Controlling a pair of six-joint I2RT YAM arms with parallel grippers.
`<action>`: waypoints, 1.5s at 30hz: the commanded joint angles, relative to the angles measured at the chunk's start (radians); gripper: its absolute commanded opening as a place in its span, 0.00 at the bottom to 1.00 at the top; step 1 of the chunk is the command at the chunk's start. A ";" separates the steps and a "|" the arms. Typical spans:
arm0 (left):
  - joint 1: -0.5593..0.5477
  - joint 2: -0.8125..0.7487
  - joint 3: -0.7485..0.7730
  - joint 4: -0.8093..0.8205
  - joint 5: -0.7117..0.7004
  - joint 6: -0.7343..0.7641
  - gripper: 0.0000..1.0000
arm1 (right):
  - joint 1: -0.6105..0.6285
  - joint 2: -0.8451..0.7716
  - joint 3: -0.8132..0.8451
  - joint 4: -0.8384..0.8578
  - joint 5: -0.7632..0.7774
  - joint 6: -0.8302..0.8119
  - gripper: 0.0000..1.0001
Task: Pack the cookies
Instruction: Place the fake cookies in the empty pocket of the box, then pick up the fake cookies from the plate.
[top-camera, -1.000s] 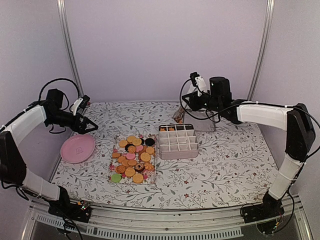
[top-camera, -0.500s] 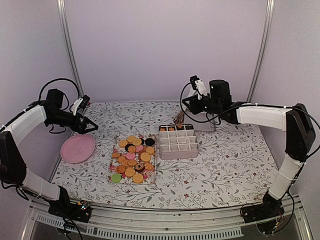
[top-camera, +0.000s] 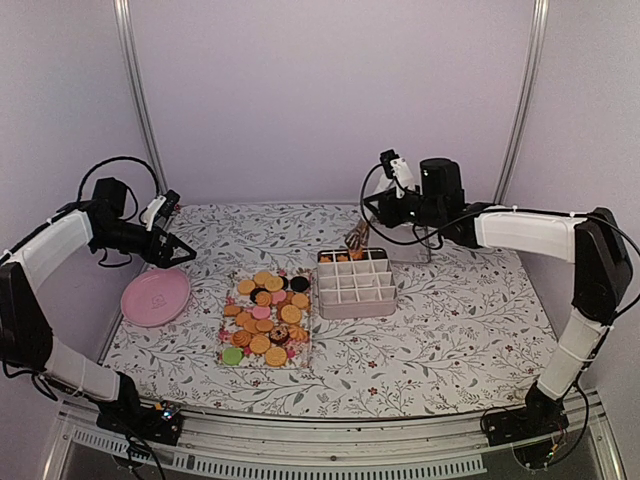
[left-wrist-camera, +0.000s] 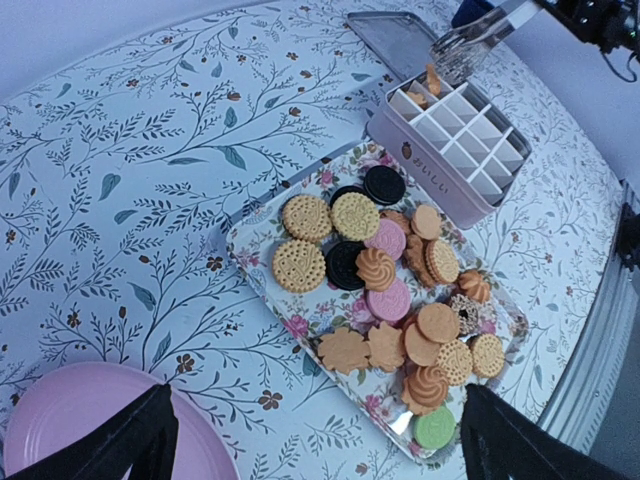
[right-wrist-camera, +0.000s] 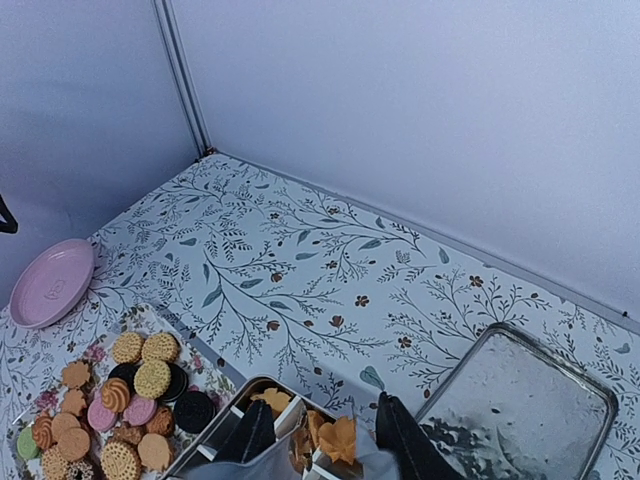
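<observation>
The left gripper (top-camera: 178, 252) hangs wide open near the pink plate (top-camera: 155, 297), holding nothing. The cookies (top-camera: 265, 320) lie heaped on a floral tray (left-wrist-camera: 252, 250), and a few sit in the divided box (top-camera: 357, 290). Only the right wrist view shows the right gripper (right-wrist-camera: 325, 440) partly open, with serving tongs between its fingers and a leaf-shaped cookie at the tongs' tips. A metal lid (right-wrist-camera: 520, 400) lies beside it.

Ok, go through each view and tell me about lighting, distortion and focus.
Top external: soft, even, violet-tinted light with barely any shadows; the frame posts splay apart upward, a wide-angle look. Left wrist: cookies sharp, but the table edge curves. Right wrist: the metal lid shows dull, mottled reflections with no hard glare; the bottom edge is blurred.
</observation>
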 joint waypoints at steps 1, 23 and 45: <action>-0.006 0.001 0.019 0.012 0.009 -0.004 0.99 | -0.005 -0.067 -0.005 0.015 -0.022 -0.002 0.34; -0.006 -0.002 0.016 0.016 0.001 -0.009 0.99 | 0.309 0.057 0.168 -0.029 -0.059 -0.017 0.35; -0.006 -0.012 0.007 0.017 0.007 0.000 0.99 | 0.388 0.444 0.489 -0.041 -0.038 -0.006 0.36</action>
